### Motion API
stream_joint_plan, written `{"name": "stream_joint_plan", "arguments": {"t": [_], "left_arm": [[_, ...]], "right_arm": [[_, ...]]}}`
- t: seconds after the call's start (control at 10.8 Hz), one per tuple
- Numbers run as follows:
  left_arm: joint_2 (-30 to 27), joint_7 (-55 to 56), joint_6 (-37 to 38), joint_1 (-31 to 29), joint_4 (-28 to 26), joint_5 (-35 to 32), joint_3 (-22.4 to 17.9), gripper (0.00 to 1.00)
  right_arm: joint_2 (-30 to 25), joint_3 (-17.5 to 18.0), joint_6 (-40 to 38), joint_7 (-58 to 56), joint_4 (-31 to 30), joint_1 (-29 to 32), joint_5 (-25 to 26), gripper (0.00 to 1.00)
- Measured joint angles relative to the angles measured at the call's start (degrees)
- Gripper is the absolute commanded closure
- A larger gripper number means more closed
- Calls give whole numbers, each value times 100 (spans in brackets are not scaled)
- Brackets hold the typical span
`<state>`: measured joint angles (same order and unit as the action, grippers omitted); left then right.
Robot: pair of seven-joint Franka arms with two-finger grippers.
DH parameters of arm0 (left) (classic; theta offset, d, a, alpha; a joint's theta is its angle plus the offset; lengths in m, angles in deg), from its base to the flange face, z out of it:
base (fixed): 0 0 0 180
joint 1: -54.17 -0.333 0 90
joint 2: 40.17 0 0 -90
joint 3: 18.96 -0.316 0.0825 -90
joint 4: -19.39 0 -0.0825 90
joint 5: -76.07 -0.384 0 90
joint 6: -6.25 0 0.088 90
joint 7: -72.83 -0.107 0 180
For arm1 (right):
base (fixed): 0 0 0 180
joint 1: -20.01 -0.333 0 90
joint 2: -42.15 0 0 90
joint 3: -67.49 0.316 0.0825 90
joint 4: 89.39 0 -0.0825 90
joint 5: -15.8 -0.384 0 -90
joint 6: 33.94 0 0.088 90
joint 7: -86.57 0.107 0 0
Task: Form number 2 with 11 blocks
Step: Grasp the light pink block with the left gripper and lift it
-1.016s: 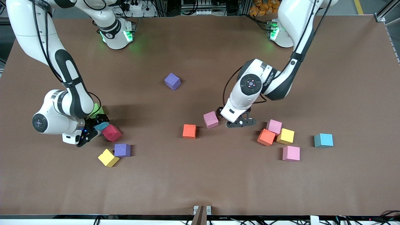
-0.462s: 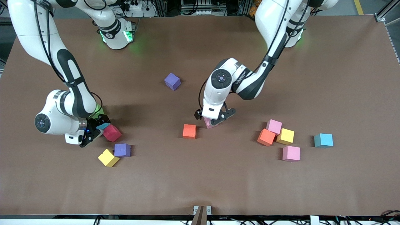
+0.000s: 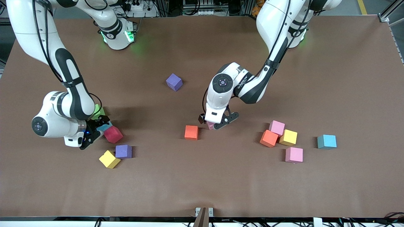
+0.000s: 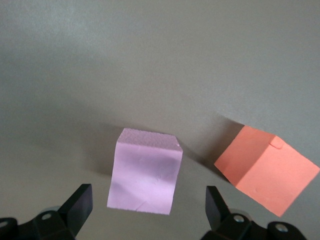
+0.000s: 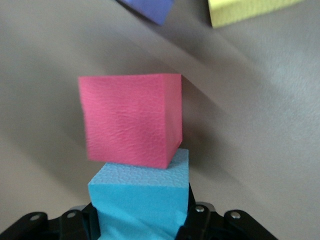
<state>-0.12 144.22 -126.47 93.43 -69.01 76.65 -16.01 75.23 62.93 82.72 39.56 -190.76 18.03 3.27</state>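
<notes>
My left gripper point(image 3: 215, 123) is open and low over a pink block point(image 3: 210, 126) near the table's middle. In the left wrist view that pink block point(image 4: 145, 172) sits between the spread fingers point(image 4: 80, 202) of the gripper point(image 4: 147, 207), without touching them. An orange block point(image 3: 191, 132) lies beside it, also in the left wrist view point(image 4: 267, 170). My right gripper point(image 3: 94, 131) is shut on a blue block point(image 3: 103, 127), which shows clamped in the right wrist view point(image 5: 142, 197). A red block point(image 3: 113, 134) touches the blue one point(image 5: 130, 120).
A purple block point(image 3: 123, 151) and a yellow one point(image 3: 109, 159) lie near the red block. A green cube point(image 3: 99, 111) is half hidden by the right arm. A lone purple block point(image 3: 174, 82) lies mid-table. Pink point(image 3: 277, 127), orange point(image 3: 269, 138), yellow point(image 3: 288, 137), pink point(image 3: 294, 154) and blue point(image 3: 326, 141) blocks cluster toward the left arm's end.
My left gripper swung from beside the pink block toward the right arm's end and came down over it, so the block is now mostly hidden. My right gripper barely moved.
</notes>
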Motion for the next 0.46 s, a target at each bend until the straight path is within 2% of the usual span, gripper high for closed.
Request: {"name": "stream_joint_plan", "arguments": {"t": [0.18,0.46], "left_arm": [[73,-111,-20,2,4,-19,0,0],[176,-171,-128,1,9,-32,-3,0]], "right_arm": [[-115,3,-511,313,301,-63,-10,73],[-433,13,-895,1085,341,-350,-20,72]]}}
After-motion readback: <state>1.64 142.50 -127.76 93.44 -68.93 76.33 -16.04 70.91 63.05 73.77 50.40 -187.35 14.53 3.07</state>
